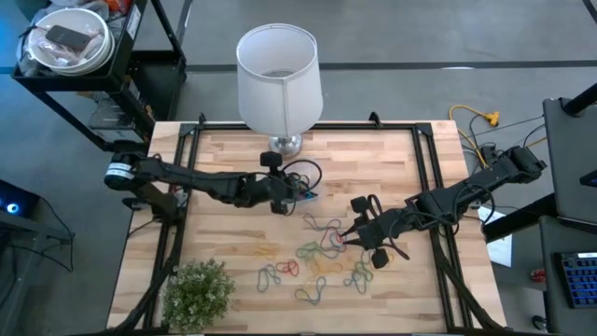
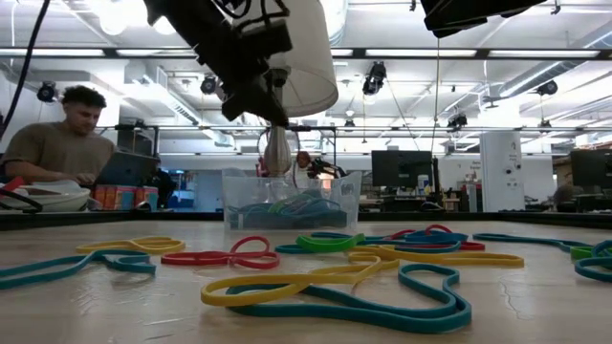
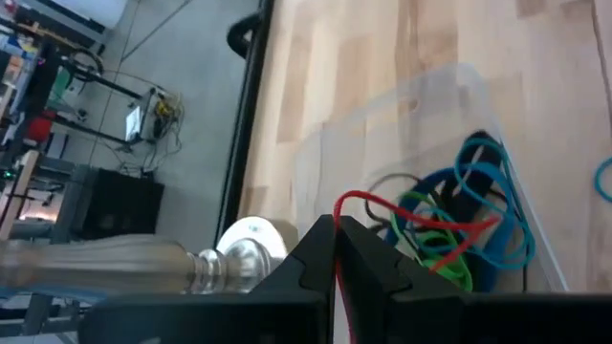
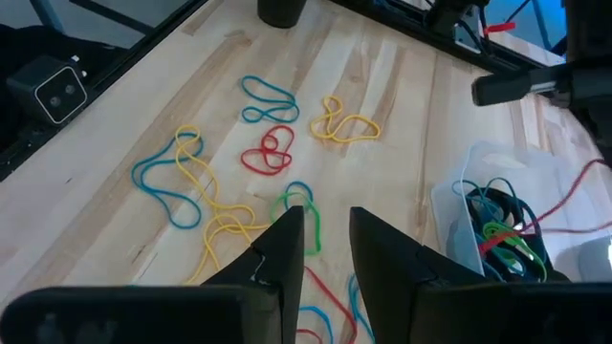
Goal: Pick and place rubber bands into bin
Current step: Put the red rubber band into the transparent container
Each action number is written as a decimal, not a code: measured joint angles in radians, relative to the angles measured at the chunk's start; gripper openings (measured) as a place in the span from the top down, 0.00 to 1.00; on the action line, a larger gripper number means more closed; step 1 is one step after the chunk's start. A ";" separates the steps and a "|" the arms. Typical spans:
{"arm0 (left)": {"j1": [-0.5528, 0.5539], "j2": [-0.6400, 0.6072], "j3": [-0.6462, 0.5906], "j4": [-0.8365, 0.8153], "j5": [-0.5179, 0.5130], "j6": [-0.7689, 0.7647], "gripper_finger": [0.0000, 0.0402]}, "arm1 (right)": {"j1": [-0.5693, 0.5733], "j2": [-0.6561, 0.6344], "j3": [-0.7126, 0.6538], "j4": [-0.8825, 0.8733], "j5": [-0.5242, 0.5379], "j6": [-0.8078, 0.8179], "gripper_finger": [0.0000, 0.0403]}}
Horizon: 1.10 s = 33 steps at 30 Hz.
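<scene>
My left gripper (image 3: 335,229) is shut on a red rubber band (image 3: 411,215) and hovers just above the see-through bin (image 3: 402,105), which holds blue, green and dark bands. In the high view it (image 1: 280,201) sits at the bin's (image 1: 308,193) left side. My right gripper (image 4: 327,225) is open, its fingers parted over loose rubber bands (image 1: 317,257) scattered flat on the wood, with a green band (image 4: 298,203) just ahead of its tips. In the low view the bin (image 2: 292,196) stands behind the loose bands. My left gripper pinches the red rubber band between its two shut fingertips, with one strand (image 3: 341,287) running back between them. The fingers slant downward from the table's left. The loop (image 3: 382,203) sticks out ahead of the tips and droops slack toward the bands in the bin.
A lamp with a white shade (image 1: 278,79) stands on a metal base (image 1: 285,143) at the far edge, close behind the bin. A potted plant (image 1: 199,291) sits at the near left corner. A black cable (image 1: 303,173) curls by the bin. A person (image 2: 67,134) sits beyond the table.
</scene>
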 joint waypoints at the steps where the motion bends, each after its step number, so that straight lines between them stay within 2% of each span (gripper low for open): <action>1: 0.001 0.000 -0.005 0.000 0.000 -0.001 1.00 | 0.000 0.000 0.000 0.000 0.000 0.000 0.80; 5: 0.002 0.000 -0.017 0.000 0.006 -0.035 1.00 | 0.000 0.000 0.000 0.000 0.000 0.000 0.81; 10: 0.008 0.000 -0.017 0.003 0.091 -0.055 0.99 | 0.000 0.000 0.000 0.000 0.000 0.000 0.83; 18: 0.011 0.000 -0.017 0.004 0.091 -0.055 0.80 | 0.000 0.000 -0.016 0.000 0.000 0.018 0.80; 24: 0.003 0.000 -0.017 -0.032 0.094 -0.118 0.70 | 0.000 0.000 -0.041 -0.129 -0.002 0.224 0.79; 27: -0.015 0.000 -0.017 -0.081 0.094 -0.179 0.70 | 0.000 0.000 -0.076 -0.183 -0.001 0.338 0.79; 33: -0.078 0.000 -0.047 -0.106 0.094 -0.253 0.70 | 0.000 0.000 -0.164 -0.146 0.004 0.449 0.82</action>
